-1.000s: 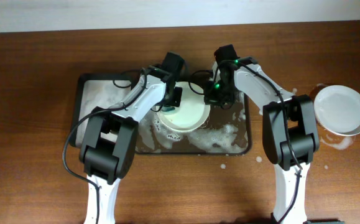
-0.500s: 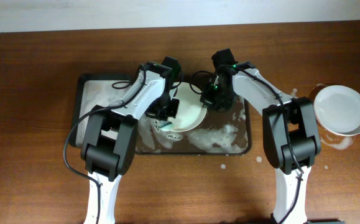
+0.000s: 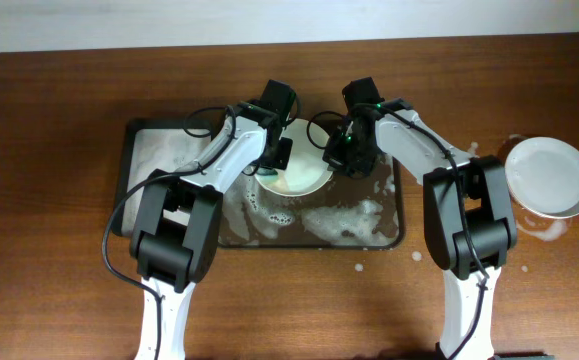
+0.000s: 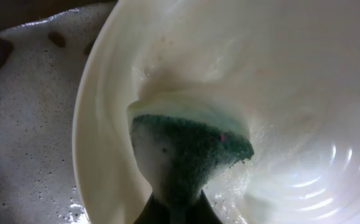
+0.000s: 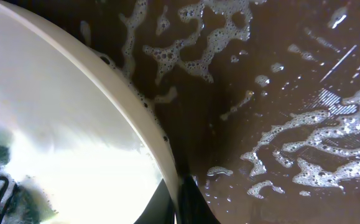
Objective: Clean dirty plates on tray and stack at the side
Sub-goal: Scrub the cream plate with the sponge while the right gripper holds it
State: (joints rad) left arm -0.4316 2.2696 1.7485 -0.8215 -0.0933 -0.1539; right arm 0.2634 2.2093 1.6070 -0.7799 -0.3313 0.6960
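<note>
Overhead: scrubbing mid-tray, plate (image 3: 297, 180) caught between both arms.
On its right rim the right pincer (image 3: 343, 157) clamps tight; the left pincer (image 3: 277, 158), gripping the green sponge (image 4: 192, 149), presses in from the left, over the tray (image 3: 127, 185).

The big dark rectangular tray (image 3: 139, 165) lies in the middle of the brown wooden table (image 3: 49, 290). In it, toward 12 o'clock, sits a round white glossy plate (image 3: 304, 182). The left gripper (image 3: 269, 170), at the plate's 9 o'clock, pinches a green sponge (image 4: 192, 149) lying inside it. The right gripper (image 3: 341, 160) pinches its rim at 3 o'clock. Another round white plate (image 3: 549, 178) lies on the table at 3 o'clock, well apart from the tray.
</note>
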